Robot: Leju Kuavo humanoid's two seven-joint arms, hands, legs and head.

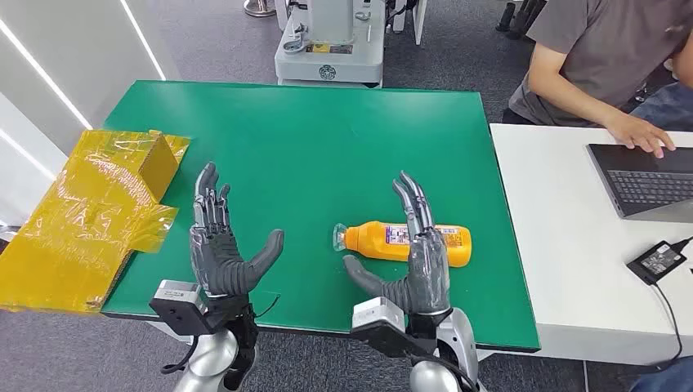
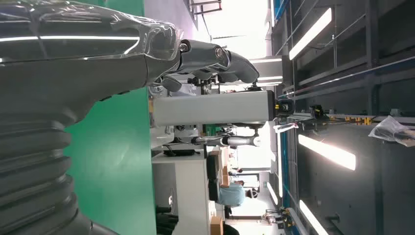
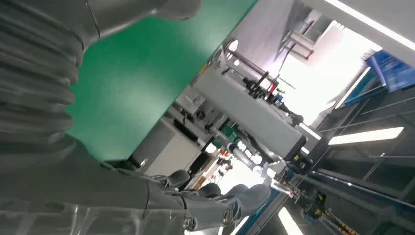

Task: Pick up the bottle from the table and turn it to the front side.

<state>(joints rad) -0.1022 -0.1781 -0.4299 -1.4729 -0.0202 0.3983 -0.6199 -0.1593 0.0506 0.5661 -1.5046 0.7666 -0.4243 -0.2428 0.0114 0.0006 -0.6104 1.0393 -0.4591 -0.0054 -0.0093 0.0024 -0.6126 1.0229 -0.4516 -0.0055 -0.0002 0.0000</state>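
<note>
An orange bottle (image 1: 372, 238) with a clear cap and a printed label lies on its side on the green table (image 1: 327, 147), cap pointing left. My right hand (image 1: 417, 261) hovers over the bottle's middle with fingers straight and thumb spread, holding nothing. My left hand (image 1: 216, 245) stands well to the left of the bottle, fingers straight and thumb out, also holding nothing. The left hand (image 2: 88, 68) and right hand (image 3: 122, 200) show close up in the wrist views with fingers extended over the green table (image 2: 117, 161) (image 3: 142, 68).
Crumpled yellow film and a yellow box (image 1: 90, 212) lie at the table's left edge. A white desk (image 1: 564, 245) to the right carries a laptop (image 1: 646, 180) and a power adapter (image 1: 658, 261); a person (image 1: 605, 65) sits there. A white machine (image 1: 331, 41) stands beyond the table.
</note>
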